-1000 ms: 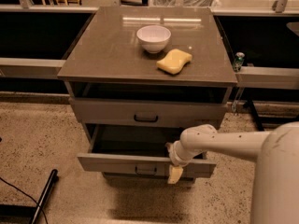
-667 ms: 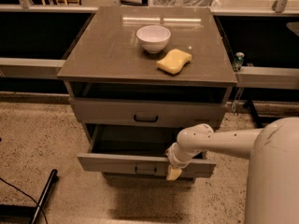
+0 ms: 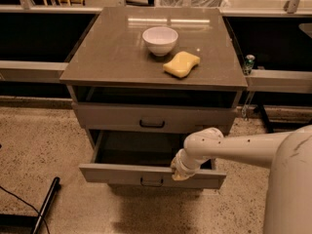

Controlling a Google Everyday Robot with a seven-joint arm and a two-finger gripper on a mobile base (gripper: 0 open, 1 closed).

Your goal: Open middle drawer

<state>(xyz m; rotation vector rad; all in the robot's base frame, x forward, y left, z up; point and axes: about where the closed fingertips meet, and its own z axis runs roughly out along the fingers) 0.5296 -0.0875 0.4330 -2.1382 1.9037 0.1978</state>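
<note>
Closest in, the robot's pale rounded body (image 3: 292,189) fills the lower right corner. Low on the left, a black rod (image 3: 46,204) lies slanted on the speckled floor (image 3: 39,145) with a thin cable (image 3: 14,195) running beside it.

From the body a white arm (image 3: 243,147) reaches leftward and bends down at a rounded joint. The end effector (image 3: 179,172) sits at the top edge of the middle drawer's front panel, right of centre, just above and to the right of the dark pull handle (image 3: 151,182). Whether it is parted, closed or clamped on the panel edge, I cannot tell.

The middle drawer (image 3: 122,173) stands well out from the bench, its front panel far forward of the drawer above and its dark inside open to view.

Above and behind it, the top drawer (image 3: 117,117) sits flush in the frame.

On the grey-brown top of the bench (image 3: 112,57), a yellow sponge (image 3: 182,64) lies right of centre. A white bowl (image 3: 160,39) stands upright just behind it and a little to the left, close by but not touching.

Further back on the right, a small green-topped container (image 3: 249,62) stands beside the bench, by a pale rail (image 3: 278,79).
</note>
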